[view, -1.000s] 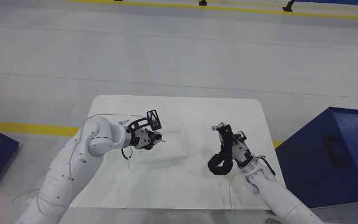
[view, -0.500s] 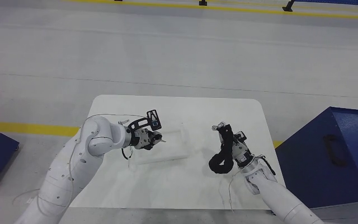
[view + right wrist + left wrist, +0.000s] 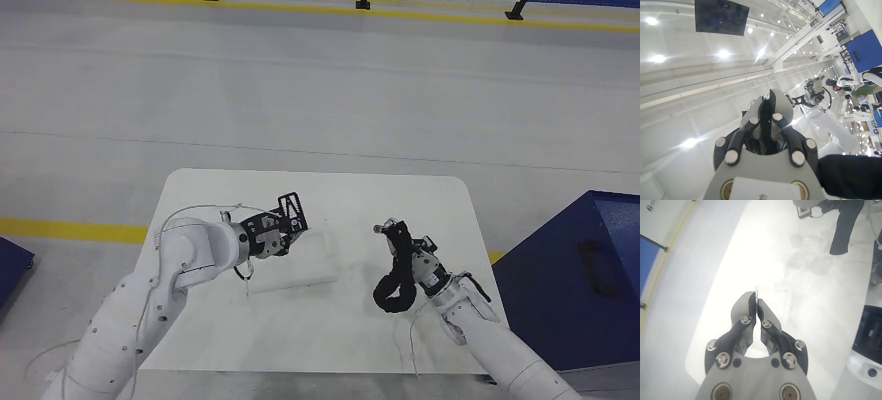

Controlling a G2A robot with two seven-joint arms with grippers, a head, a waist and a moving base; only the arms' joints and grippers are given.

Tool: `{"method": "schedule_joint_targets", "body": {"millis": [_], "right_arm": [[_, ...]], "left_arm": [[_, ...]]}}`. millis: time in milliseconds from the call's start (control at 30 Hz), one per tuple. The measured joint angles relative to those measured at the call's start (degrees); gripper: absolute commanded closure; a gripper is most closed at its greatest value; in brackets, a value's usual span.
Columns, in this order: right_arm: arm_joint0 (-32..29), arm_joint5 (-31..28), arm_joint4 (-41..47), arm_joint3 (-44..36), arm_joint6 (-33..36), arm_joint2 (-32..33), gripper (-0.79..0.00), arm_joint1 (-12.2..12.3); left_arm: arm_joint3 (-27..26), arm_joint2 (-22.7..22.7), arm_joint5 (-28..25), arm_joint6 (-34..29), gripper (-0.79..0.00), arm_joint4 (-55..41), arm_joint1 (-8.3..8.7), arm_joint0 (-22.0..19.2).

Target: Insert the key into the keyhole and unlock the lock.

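Observation:
My left gripper (image 3: 756, 300) is shut on a thin silver key (image 3: 757, 294), whose blade sticks out past the fingertips. In the top view this gripper (image 3: 290, 235) hangs over the middle left of the white table (image 3: 330, 335). My right gripper (image 3: 400, 248) is over the table's right side, shut on a black sleeved cable lock (image 3: 393, 292) whose loop hangs below it. The small metal lock head (image 3: 383, 228) sits at its upper end. In the right wrist view the fingers (image 3: 766, 102) clamp the black sleeve (image 3: 765, 121). A gap of bare table separates key and lock.
A faint pale rectangular sheet (image 3: 300, 268) lies on the table under the left gripper. A blue cabinet (image 3: 590, 285) stands beside the table's right edge. A yellow floor line (image 3: 70, 230) runs on the left.
My left gripper has swung to the right with the key, its wrist turned toward the lock. The right arm with the lock has barely shifted.

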Motion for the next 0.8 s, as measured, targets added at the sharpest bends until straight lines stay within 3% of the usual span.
{"method": "schedule_joint_targets", "body": {"millis": [167, 467, 567, 700, 800], "right_arm": [[0.70, 6.42, 0.03, 2.86, 0.96, 0.97, 0.000, -0.59], [0.65, 6.37, 0.02, 2.79, 0.97, 0.98, 0.000, -0.60], [-0.63, 5.03, -2.54, 1.46, -0.42, 1.04, 0.000, -0.76], [-1.87, 5.56, -5.99, 1.16, 0.23, 2.02, 0.000, -0.85], [-2.31, 6.59, -6.98, 1.63, 0.66, 2.83, 0.000, -1.03]], "left_arm": [[-5.10, 1.19, -0.83, 9.10, 0.000, 14.39, 0.51, 1.95], [-5.07, 1.25, -0.99, 8.30, 0.000, 13.32, 0.52, 1.88], [-7.54, 2.31, -3.06, 8.43, 0.000, 19.88, 0.81, 0.71], [-11.91, 5.10, -8.66, 16.19, 0.000, 31.90, 1.29, -1.45], [-11.59, 6.73, -10.81, 25.17, 0.000, 37.06, 1.55, -3.38]]}}
